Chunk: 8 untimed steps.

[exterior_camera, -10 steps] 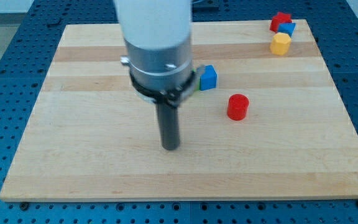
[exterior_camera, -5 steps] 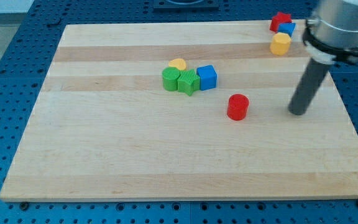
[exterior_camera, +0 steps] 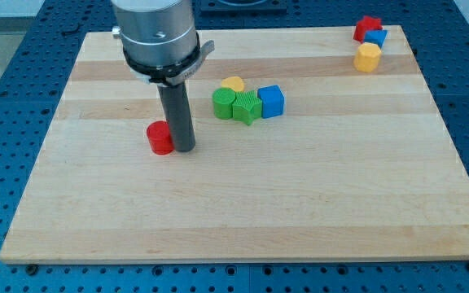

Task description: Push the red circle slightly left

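Note:
The red circle (exterior_camera: 160, 138) is a short red cylinder lying left of the board's middle. My tip (exterior_camera: 185, 148) stands right against its right side, touching or nearly touching it. The dark rod rises from the tip to the grey arm body at the view's top left.
A cluster sits right of the rod: a green cylinder (exterior_camera: 223, 104), a green star-like block (exterior_camera: 247, 107), a blue cube (exterior_camera: 272, 101) and a yellow heart (exterior_camera: 233, 84) behind them. At the view's top right are a red block (exterior_camera: 367, 27), a blue block (exterior_camera: 375, 37) and a yellow block (exterior_camera: 367, 57).
The red circle has gone from right of the board's middle far to the left. My tip has swung from the right side of the board to the circle's right side.

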{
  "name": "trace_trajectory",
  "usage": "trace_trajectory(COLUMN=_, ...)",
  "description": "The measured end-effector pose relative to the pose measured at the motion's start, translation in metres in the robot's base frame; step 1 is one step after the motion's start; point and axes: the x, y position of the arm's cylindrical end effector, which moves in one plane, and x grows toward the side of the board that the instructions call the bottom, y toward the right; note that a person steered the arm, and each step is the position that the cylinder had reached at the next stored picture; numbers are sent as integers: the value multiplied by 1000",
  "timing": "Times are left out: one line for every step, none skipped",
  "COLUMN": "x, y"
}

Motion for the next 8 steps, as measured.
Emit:
trace_trajectory(x=23, y=-18)
trace_trajectory(x=24, y=-62)
trace_trajectory(x=-9, y=-66)
trace_trajectory(x=-45, y=-58)
trace_trajectory(x=-39, y=-74)
trace_trajectory(x=-13, y=-91)
trace_trajectory(x=6, y=-81)
trace_trajectory(x=10, y=-43)
